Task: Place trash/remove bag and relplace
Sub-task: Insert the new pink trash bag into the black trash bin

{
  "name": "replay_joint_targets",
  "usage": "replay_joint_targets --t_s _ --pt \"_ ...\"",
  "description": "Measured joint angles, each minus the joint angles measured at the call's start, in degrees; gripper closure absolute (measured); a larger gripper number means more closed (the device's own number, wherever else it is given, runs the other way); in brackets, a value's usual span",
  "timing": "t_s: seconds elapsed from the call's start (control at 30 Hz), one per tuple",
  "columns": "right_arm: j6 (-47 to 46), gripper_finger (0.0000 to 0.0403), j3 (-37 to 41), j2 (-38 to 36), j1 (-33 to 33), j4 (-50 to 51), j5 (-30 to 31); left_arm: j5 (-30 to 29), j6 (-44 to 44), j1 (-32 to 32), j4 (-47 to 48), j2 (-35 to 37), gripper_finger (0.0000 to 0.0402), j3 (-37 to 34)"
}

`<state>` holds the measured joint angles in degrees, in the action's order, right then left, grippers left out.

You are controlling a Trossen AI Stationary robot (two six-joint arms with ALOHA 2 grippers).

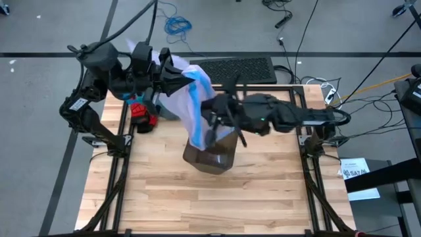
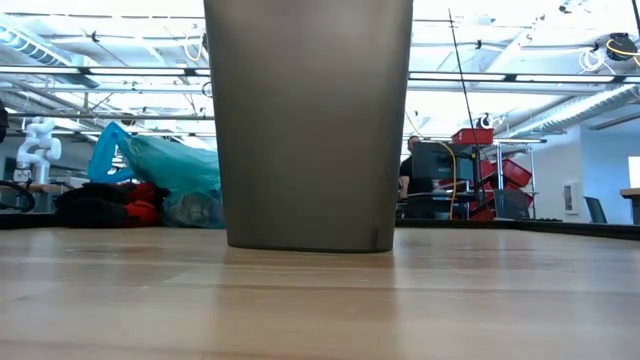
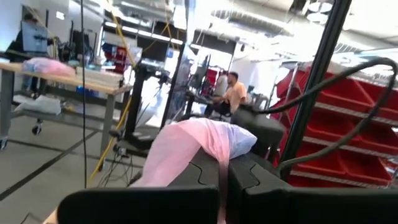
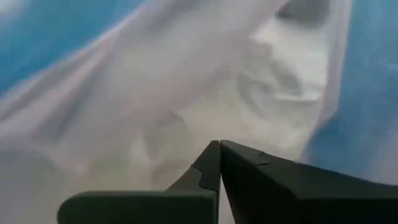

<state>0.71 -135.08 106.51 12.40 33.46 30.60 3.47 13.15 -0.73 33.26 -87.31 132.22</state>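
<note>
holding a pale pink bag with blue edge over the grey bin, we are working with both arms near the back of the table. our left gripper is pinched closed on the pink film, which is draping over its fingers. our right gripper is closed too, pressed into the same pink film just above the bin's mouth. the bin is standing upright mid-table; we cannot tell what is inside it. the teal-green bag is lying bunched at the table's far left edge, beside a red object, well apart from the bin.
</note>
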Motion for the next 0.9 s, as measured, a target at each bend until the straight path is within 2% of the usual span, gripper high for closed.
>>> replay_joint_targets --t_s 0.1,0.2,0.3,0.47,0.7,0.77,0.9 --pt "-0.85 0.0402 -0.01 2.66 -1.94 -5.00 -4.13 0.19 0.00 0.00 -1.20 0.00 0.0402 0.02" --pt "-3.18 0.0402 0.09 5.03 -3.55 -4.22 -9.49 0.40 -0.02 0.00 -2.06 0.02 0.0402 0.02" --pt "-7.24 0.0403 0.09 6.44 -4.47 1.24 -15.36 0.85 -0.02 0.00 -3.20 0.01 0.0402 0.02" --pt "-14.58 0.0403 0.13 6.87 -4.69 16.79 -23.76 0.97 -0.02 0.00 -4.73 0.02 0.0402 0.02" --pt "-22.56 0.0403 0.13 1.89 -3.27 35.31 -33.69 2.56 0.04 0.00 -5.99 0.00 0.0402 0.04" --pt "-24.12 0.0403 0.13 0.17 -2.35 39.90 -35.57 2.72 0.05 0.00 -6.47 0.02 0.0402 0.04" --pt "-27.76 0.0403 0.11 -4.17 -0.46 47.32 -35.29 2.79 1.14 0.50 -5.62 0.02 0.0402 0.07"
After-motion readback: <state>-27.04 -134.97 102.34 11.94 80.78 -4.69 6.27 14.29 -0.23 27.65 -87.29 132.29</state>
